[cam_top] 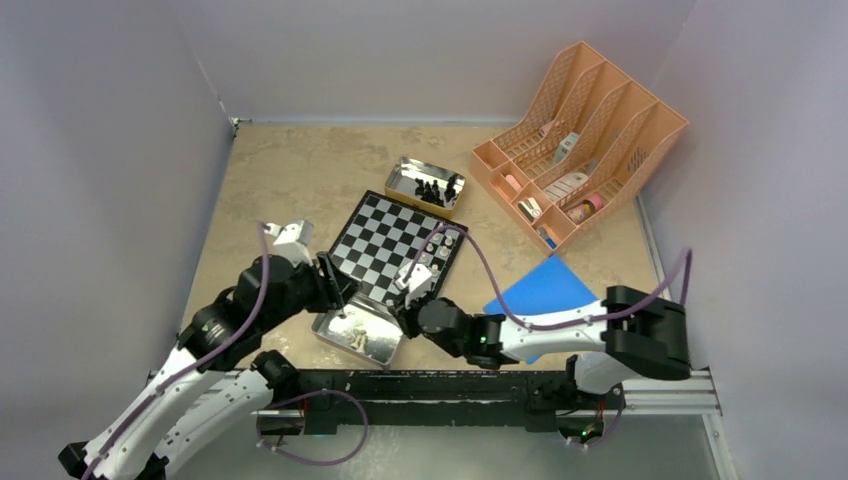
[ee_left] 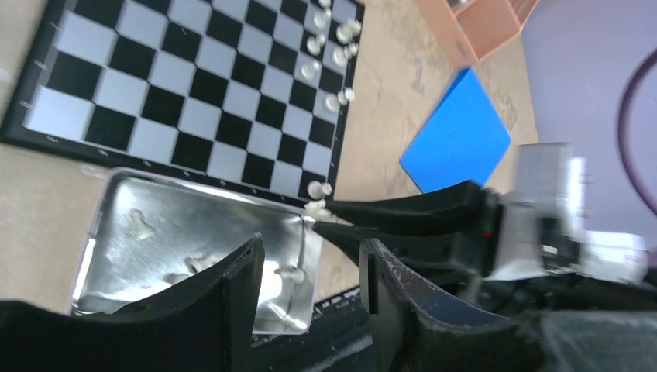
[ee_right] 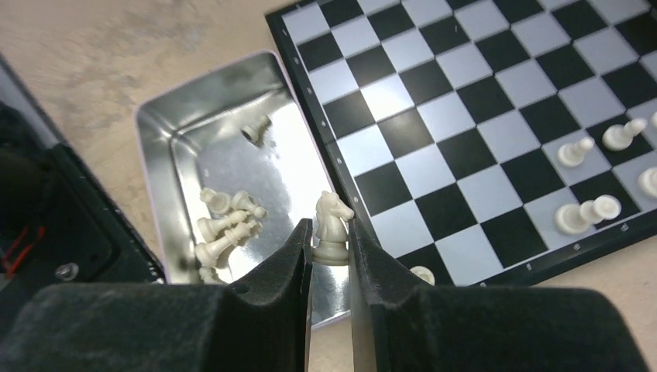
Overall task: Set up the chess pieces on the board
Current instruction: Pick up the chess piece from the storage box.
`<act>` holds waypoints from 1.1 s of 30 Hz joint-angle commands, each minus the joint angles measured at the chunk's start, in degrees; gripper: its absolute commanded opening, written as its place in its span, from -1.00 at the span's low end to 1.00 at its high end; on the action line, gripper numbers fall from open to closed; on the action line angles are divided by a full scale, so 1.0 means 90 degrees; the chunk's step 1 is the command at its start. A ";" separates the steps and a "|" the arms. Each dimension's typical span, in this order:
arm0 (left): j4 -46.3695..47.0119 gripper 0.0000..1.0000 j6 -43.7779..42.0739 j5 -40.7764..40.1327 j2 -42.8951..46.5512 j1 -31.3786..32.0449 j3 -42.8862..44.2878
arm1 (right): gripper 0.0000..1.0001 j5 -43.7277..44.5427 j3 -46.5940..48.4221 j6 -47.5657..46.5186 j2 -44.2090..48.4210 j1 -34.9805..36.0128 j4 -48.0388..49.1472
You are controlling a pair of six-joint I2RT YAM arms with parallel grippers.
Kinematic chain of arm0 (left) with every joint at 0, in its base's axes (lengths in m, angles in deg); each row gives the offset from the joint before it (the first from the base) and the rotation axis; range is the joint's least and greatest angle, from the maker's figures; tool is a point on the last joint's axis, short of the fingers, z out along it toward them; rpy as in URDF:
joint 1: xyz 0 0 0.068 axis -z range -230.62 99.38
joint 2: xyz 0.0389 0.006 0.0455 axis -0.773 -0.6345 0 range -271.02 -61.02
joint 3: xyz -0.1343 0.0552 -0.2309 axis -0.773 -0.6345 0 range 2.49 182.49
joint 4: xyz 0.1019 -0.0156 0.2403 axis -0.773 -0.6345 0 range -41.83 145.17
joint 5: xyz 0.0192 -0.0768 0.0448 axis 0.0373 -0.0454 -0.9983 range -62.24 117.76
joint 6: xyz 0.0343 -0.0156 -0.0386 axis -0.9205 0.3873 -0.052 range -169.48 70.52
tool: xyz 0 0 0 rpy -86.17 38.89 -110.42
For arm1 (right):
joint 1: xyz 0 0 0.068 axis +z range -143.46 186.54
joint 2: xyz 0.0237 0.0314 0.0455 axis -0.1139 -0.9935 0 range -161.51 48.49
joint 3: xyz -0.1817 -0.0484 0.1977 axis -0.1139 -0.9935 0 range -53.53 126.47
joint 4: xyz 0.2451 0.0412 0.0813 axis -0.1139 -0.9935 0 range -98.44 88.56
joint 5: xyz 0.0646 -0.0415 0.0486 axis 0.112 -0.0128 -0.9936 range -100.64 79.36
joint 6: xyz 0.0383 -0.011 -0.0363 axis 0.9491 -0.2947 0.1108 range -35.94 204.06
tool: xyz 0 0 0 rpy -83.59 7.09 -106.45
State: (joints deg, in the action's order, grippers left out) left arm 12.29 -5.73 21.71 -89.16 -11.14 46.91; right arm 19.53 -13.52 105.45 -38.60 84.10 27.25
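Currently: right gripper [ee_right: 328, 232] pinching white knight [ee_right: 333, 213] over tin [ee_right: 174, 132] rim, beside board [ee_right: 465, 116]; left gripper [ee_left: 310, 271] spread, empty, above tin; white pieces [ee_right: 225, 225] in tin, along board edge.

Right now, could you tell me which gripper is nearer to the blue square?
Right. The right gripper, holding a white knight, sits just left of the blue square at the board's near corner; the left gripper is farther left, over the tin of white pieces.
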 commanded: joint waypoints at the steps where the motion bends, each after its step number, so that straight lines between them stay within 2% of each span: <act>1: 0.0509 -0.08 0.0586 0.1137 -0.0534 -0.0019 0.0017 | -0.69 -0.0380 -0.0510 -0.0982 0.0904 -0.0014 0.1689; 7: 0.0977 -0.10 0.0471 0.2183 -0.1572 -0.0019 0.0273 | -0.70 -0.0635 -0.1173 -0.1420 0.1879 -0.0014 0.2410; 12: 0.1631 -0.08 0.0559 0.2843 -0.1822 -0.0019 0.0240 | -0.70 -0.0791 -0.1496 -0.1627 0.2517 -0.0014 0.2718; 15: 0.1899 -0.03 0.0625 0.2993 -0.1871 -0.0022 0.0237 | -0.70 -0.0838 -0.1650 -0.1688 0.2720 -0.0014 0.2837; 27: 0.2757 -0.01 0.0591 0.3493 -0.1988 -0.0020 0.0177 | -0.70 -0.0961 -0.1718 -0.1704 0.3029 -0.0014 0.2816; 33: 0.2955 -0.22 0.0565 0.3645 -0.2058 -0.0022 0.0095 | -0.70 -0.0969 -0.1726 -0.1701 0.3102 -0.0012 0.2830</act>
State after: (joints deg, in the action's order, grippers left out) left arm 34.08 -0.58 52.10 -107.54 -11.29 47.00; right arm 11.51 -29.28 91.05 -12.11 84.01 48.89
